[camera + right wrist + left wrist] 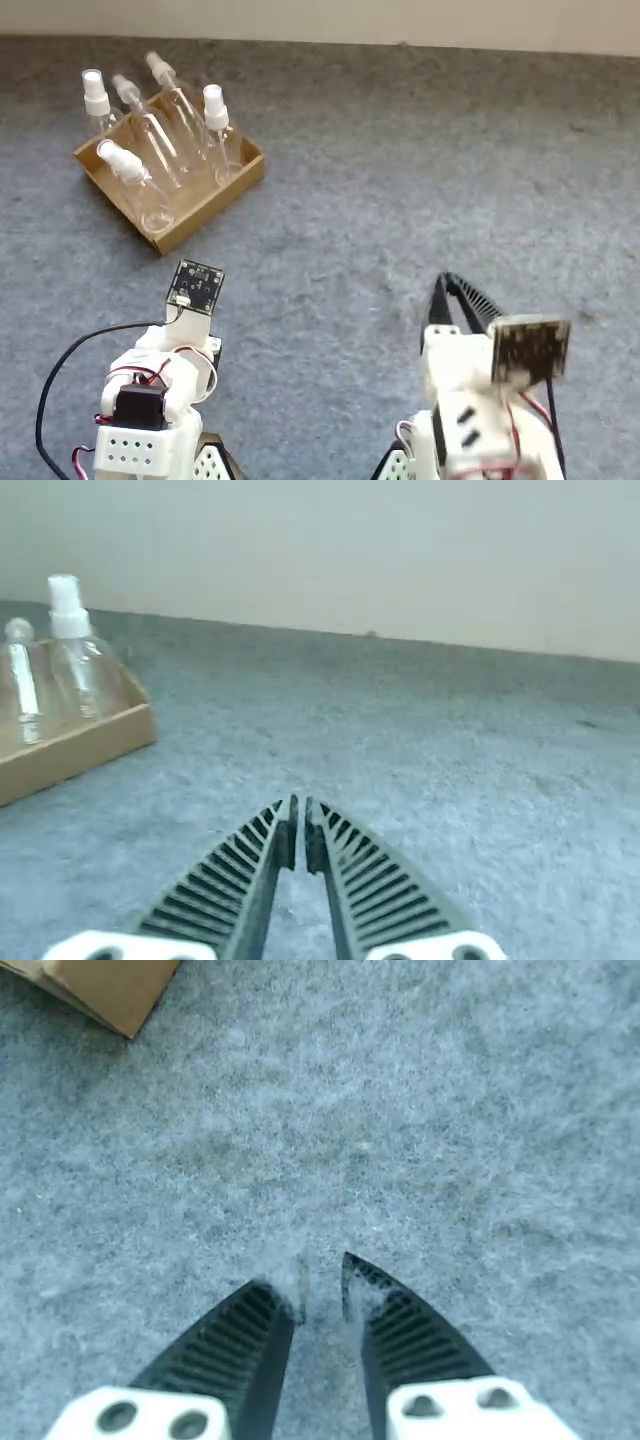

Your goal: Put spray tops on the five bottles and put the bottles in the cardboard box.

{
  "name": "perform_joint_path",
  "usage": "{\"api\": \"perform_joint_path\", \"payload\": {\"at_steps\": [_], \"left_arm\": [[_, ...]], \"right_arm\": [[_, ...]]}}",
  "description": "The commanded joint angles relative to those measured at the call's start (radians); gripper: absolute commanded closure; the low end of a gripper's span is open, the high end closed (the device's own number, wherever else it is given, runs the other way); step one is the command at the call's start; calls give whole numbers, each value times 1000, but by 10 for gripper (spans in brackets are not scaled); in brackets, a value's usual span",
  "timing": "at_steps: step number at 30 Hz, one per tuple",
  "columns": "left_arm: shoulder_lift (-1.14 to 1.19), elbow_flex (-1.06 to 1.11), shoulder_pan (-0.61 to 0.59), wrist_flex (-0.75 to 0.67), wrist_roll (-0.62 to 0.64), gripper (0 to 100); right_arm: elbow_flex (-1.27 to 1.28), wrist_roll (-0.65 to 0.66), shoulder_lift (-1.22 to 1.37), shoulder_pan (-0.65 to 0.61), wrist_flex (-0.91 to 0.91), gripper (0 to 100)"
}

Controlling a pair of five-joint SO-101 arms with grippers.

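Note:
The cardboard box (213, 204) sits at the far left of the grey carpet. Several clear bottles (160, 150) rest in it, each with a white spray top (214, 104). My left gripper (320, 1278) hovers low over bare carpet near the front left, fingers nearly together with nothing between them; a corner of the box (110, 990) shows beyond it. At the front right my right gripper (298, 825) (452, 296) is shut and empty. It points across the carpet toward the far wall, with the box (75, 745) and a capped bottle (78, 655) off to the left.
Grey carpet (420, 170) covers the whole work surface. A pale wall (350, 550) borders its far edge. Both arm bases (150, 420) stand at the front, with a black cable (60, 370) looping by the left one.

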Motion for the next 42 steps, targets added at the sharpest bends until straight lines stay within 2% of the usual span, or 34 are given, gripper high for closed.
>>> {"api": "perform_joint_path", "payload": {"at_steps": [1, 15, 27, 31, 37, 42], "left_arm": [[-2, 21, 12, 6, -3, 993], [-2, 21, 12, 6, -3, 993], [-2, 21, 12, 6, -3, 993], [-2, 21, 12, 6, -3, 993], [-2, 21, 12, 6, -3, 993], [-2, 21, 12, 6, -3, 993]], "right_arm": [[110, 11, -1, 61, -101, 979], [616, 8, -1, 59, -255, 979], [860, 8, 1, 59, -360, 979], [858, 6, 7, 45, -309, 979], [858, 6, 2, -67, -131, 979], [858, 8, 1, -70, -45, 979]]}}
